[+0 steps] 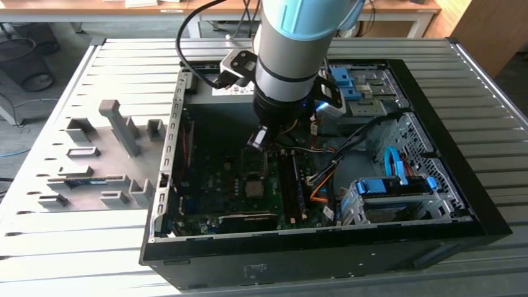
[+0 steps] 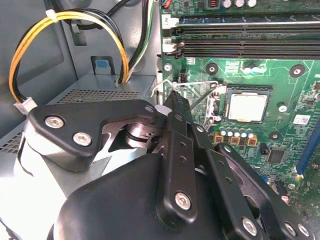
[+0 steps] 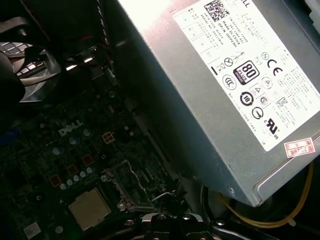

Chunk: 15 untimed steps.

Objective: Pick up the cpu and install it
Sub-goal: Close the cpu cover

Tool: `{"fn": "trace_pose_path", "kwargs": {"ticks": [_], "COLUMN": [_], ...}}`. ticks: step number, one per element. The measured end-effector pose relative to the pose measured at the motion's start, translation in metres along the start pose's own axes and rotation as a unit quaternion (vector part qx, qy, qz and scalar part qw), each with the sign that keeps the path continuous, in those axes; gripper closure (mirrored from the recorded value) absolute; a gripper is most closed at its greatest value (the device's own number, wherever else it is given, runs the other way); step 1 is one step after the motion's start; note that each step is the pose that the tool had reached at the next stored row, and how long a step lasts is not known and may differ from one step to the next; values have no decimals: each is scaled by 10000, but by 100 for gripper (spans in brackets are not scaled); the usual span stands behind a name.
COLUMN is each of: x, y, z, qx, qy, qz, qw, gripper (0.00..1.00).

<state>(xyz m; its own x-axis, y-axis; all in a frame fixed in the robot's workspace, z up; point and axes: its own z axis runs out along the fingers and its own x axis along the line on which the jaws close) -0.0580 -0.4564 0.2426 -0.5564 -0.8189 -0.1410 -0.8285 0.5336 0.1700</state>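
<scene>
Risk is sitting at the lever [image 2: 195,83]: the tool [image 2: 173,96], tips pressed together, is hovering beside it, where a slip could be jarring the cpu [image 2: 247,106] lying in its socket [image 2: 247,90] just beyond.

White label [image 3: 250,65] — square code, round certification marks — on the grey box [image 3: 190,115]; pink sticker [image 3: 299,147] beside it.

We see a flat green circuit board [image 2: 240,65] speckled with silver dots. On it sits the cpu [image 2: 247,106], a small square chip with a pale silver-grey metal top and a thin dark rim. The big grey metal box [image 3: 190,90] wears a white label [image 3: 250,65] printed in black. Looping wires [image 2: 16,65] are yellow and black, their plastic tie [image 2: 50,16] white. The ribbed metal table [image 1: 74,247] is light grey, and the plastic drive clips [image 1: 394,184] are bright blue.
</scene>
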Motion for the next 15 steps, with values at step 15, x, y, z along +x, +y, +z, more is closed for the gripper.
{"fn": "trace_pose_path", "kwargs": {"ticks": [15], "x": [171], "y": [-107], "z": [-43], "qx": [-3], "qy": [-4], "qz": [-1], "qw": [10000], "gripper": [90]}}
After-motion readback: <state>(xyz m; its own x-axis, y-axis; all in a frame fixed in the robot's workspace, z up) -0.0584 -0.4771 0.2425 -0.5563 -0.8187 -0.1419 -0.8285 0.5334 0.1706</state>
